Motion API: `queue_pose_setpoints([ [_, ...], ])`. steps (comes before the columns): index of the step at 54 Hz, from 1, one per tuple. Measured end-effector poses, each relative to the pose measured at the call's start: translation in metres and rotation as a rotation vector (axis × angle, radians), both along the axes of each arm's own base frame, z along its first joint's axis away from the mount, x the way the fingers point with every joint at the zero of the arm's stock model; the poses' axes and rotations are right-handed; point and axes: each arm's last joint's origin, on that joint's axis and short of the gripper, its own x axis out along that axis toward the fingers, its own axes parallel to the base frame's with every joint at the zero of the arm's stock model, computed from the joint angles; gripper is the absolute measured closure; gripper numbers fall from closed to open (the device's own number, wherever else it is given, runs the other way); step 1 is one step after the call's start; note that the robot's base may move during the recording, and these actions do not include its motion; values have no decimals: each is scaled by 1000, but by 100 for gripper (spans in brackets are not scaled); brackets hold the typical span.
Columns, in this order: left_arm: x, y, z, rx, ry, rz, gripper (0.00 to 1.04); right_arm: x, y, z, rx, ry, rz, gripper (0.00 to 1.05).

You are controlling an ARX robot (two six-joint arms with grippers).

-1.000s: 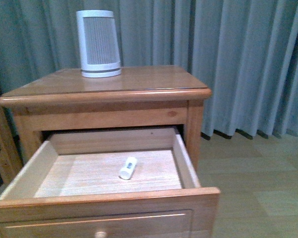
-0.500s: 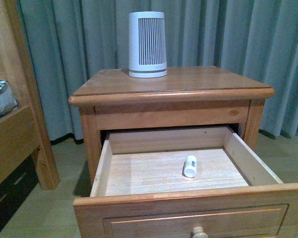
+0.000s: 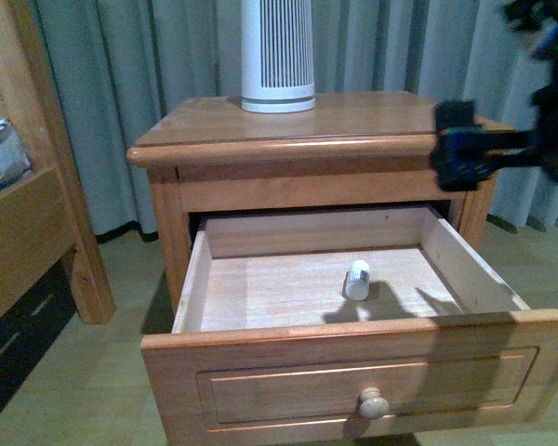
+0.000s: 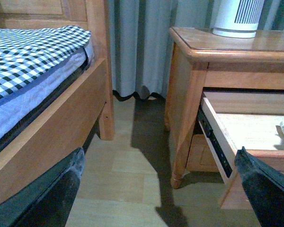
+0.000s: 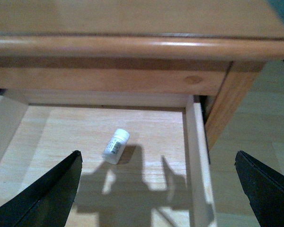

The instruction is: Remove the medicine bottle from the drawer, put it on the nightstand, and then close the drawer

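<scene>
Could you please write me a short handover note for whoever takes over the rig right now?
Right hand: open, empty, raised over the open drawer.
Left hand: open, empty, low beside the nightstand, near the bed frame.
Medicine bottle: lying on its side on the drawer floor, untouched.
Done: drawer is open.
Left: grasp the bottle, set it on the nightstand top, close the drawer.

Nightstand (image 3: 372, 116) top: white ribbed appliance (image 3: 277, 56) upright at back. Open drawer (image 3: 260, 293) floor: medicine bottle (image 3: 356, 279) on side.
</scene>
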Motion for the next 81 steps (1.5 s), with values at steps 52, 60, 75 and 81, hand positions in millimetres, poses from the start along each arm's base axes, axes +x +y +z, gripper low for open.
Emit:
queue_pose_setpoints([
  [52,0,0,0,0,0,0,7,120,78,-140,-69,223,-102,7],
  [60,0,0,0,0,0,0,7,125,79,-154,-65,244,-103,11],
  [75,0,0,0,0,0,0,7,126,80,-157,-53,249,-100,55],
  [81,0,0,0,0,0,0,7,117,80,-158,-40,248,-98,72],
])
